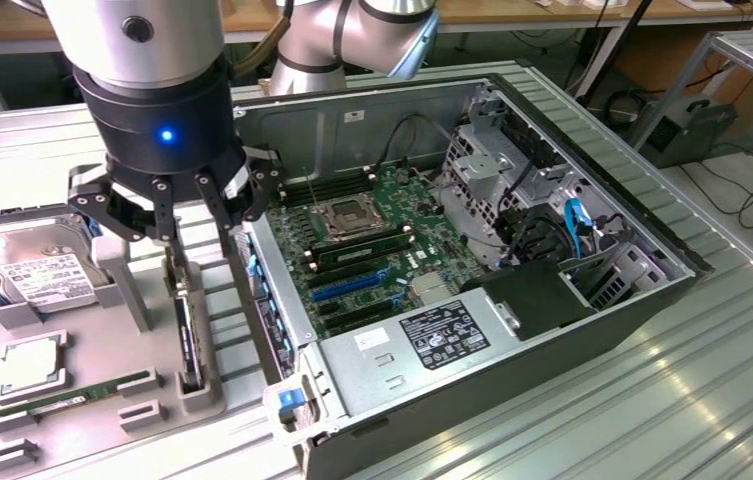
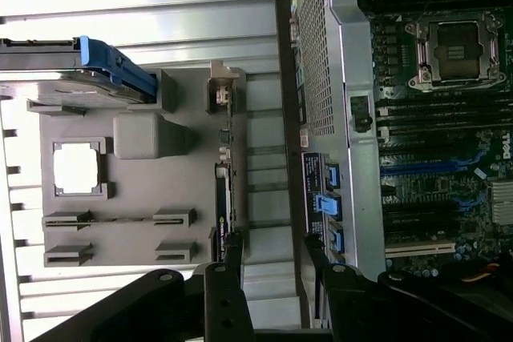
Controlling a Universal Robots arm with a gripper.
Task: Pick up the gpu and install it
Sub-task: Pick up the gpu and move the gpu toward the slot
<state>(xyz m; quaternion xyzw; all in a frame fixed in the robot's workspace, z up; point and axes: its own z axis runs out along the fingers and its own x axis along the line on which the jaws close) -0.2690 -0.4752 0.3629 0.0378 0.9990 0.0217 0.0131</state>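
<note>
My claw (image 1: 176, 225) hangs spread and empty over the gpu (image 1: 188, 340), which stands on edge in the grey holder (image 1: 103, 345), on the exterior view's left of the computer case (image 1: 349, 120). I'd straddle its thin edge squarely (no tilt) before pinching.

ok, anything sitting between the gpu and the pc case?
Nothing on it: the wrist view shows a bare strip of slatted table between the gpu, standing on edge, and the case wall.
</note>
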